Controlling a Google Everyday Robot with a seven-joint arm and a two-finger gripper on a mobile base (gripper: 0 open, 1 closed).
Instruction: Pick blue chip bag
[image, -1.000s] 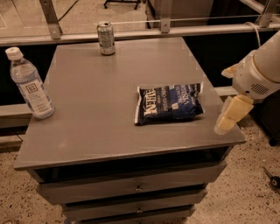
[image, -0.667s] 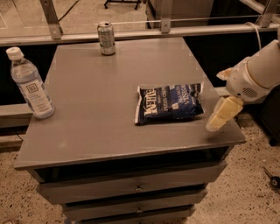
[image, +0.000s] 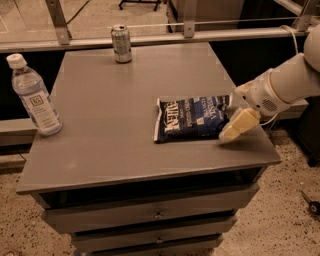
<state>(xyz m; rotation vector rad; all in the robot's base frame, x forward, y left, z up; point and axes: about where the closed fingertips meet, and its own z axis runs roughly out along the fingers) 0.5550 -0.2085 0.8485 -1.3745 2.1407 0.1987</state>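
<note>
Drawers (image: 155, 215): grey fronts stacked under the near edge of the worktop (image: 115, 130), each with a small central pull.
Hand (image: 239, 125): cream-coloured, reaching in over the right edge of the worktop and angled down to the left. Its tip is at the right end of the bag.
Hand state: it is wide open and does not yet have hold of anything. I cannot tell whether it is starting to close.
Arm (image: 285, 82): pale and thick, coming in from the right.
Blue chip bag (image: 192, 119): lying flat on the right half of the worktop, long side running left to right. White lettering faces up.
Water bottle (image: 36, 97): clear, white cap, upright by the left edge.
Soda can (image: 121, 44): silver, upright at the far edge, left of centre.
</note>
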